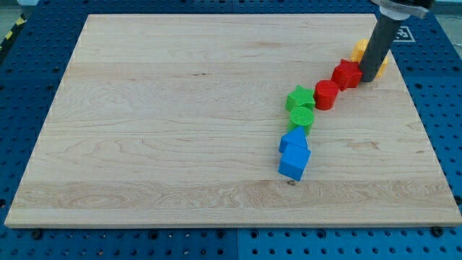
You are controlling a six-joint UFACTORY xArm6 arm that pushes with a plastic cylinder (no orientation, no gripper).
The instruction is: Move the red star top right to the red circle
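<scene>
The red star (347, 74) lies at the view's right, just up and right of the red circle (326, 94), almost touching it. My tip (368, 79) rests against the red star's right side. The dark rod rises from there to the view's top right and hides part of a yellow block (359, 50) behind it.
A green star (299, 97) sits left of the red circle, with a green circle (302, 118) below it. Two blue blocks (294, 139) (294, 163) lie below those. The wooden board (180, 108) rests on a blue pegboard table.
</scene>
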